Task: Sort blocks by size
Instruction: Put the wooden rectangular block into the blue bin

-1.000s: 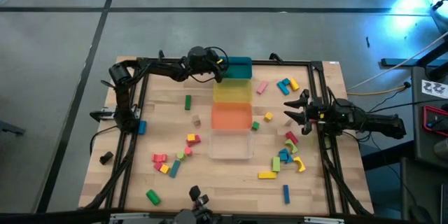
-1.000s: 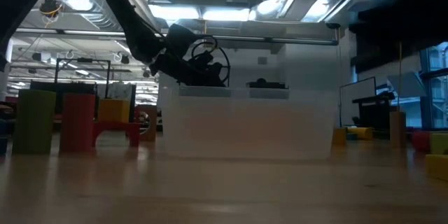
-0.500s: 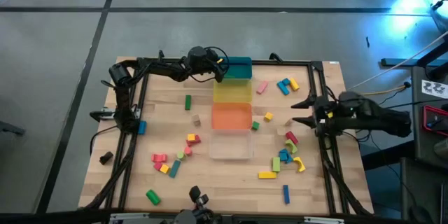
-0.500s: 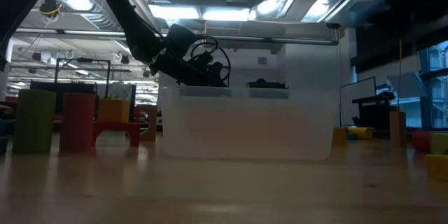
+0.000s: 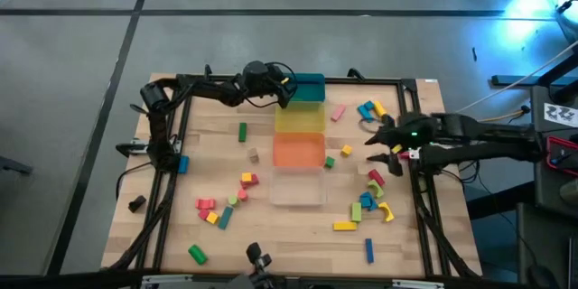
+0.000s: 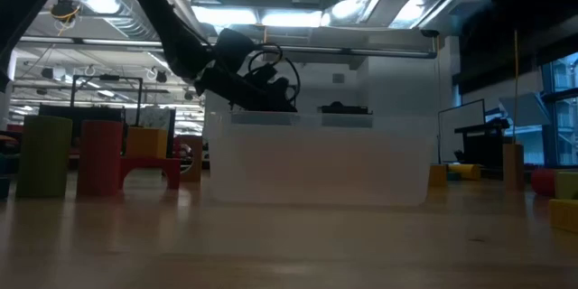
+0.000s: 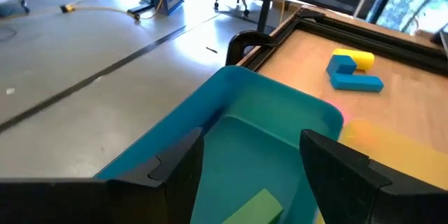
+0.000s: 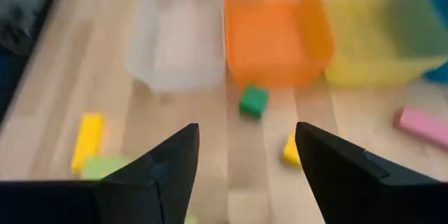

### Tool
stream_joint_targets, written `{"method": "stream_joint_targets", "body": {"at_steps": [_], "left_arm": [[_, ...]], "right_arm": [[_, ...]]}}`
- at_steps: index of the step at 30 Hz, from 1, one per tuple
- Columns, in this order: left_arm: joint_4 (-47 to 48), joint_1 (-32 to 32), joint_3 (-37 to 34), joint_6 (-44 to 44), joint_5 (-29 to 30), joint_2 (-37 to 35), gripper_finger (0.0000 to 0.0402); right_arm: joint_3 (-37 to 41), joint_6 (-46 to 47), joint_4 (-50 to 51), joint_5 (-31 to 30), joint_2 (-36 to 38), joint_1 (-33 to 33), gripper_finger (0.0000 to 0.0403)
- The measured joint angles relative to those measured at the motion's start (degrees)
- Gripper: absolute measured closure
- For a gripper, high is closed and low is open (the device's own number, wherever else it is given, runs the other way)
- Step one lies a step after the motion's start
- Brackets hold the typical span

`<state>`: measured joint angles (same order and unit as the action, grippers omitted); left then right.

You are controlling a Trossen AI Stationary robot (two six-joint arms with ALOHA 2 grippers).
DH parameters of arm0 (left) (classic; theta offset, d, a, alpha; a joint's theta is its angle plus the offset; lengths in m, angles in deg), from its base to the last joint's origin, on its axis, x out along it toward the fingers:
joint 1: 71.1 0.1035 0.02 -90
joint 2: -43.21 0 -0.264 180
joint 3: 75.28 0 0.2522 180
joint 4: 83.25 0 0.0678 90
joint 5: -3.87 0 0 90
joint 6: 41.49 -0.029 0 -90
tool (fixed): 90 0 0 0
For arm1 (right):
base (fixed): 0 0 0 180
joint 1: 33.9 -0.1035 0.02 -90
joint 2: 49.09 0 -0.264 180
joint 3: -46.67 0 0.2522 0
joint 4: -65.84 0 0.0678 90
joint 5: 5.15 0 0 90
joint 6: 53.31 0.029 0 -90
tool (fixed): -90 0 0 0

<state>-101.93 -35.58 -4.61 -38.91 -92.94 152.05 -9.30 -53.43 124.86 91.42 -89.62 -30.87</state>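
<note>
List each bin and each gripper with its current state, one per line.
teal bin: upright, holds a green block
yellow bin: upright, no block seen inside
orange bin: upright, no block seen inside
clear bin: upright, no block seen inside
left gripper: open, over the teal bin
right gripper: open, empty, above the blocks right of the bins

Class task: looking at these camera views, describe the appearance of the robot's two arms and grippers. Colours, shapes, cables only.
Both arms are black and slender, built of jointed segments. The left gripper and right gripper each end in two dark, flat, tapering fingers. Thin dark cables loop beside the left wrist, and a small green light glows on the right arm.
</note>
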Motion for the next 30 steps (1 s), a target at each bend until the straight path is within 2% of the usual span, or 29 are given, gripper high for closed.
{"method": "stream_joint_targets", "body": {"at_steps": [3,7,9,16,26,30], "left_arm": [[-0.08,-0.74,0.0,-1.47,-0.02,-0.06,0.018],[-0.39,-1.75,0.0,-2.86,-0.02,-0.06,0.018],[-0.43,-2.26,0.0,-3.77,-0.01,-0.06,0.018],[-0.84,-3.33,0.0,-4.75,-0.04,-0.07,0.018],[-0.98,-3.29,0.0,-6.55,-0.02,-0.06,0.018],[-1.11,-3.31,0.0,-6.05,-0.02,-0.07,0.018]], "right_arm": [[-4.04,-2.36,7.88,-1.83,-8.7,-0.04,0.0166],[-8.05,-5.16,17.71,-7.77,-19.29,0.02,0.0166],[-8.81,-6.63,20.36,-9.51,-23.65,0.0,0.0166],[-8.79,-10.27,22.35,-10.02,-36.41,0.0,0.0166],[-8.77,-10.92,22.41,-12.5,-45.52,0.0,0.0166],[-8.75,-10.91,22.11,-13.14,-46.92,0.0,0.0187]]}}
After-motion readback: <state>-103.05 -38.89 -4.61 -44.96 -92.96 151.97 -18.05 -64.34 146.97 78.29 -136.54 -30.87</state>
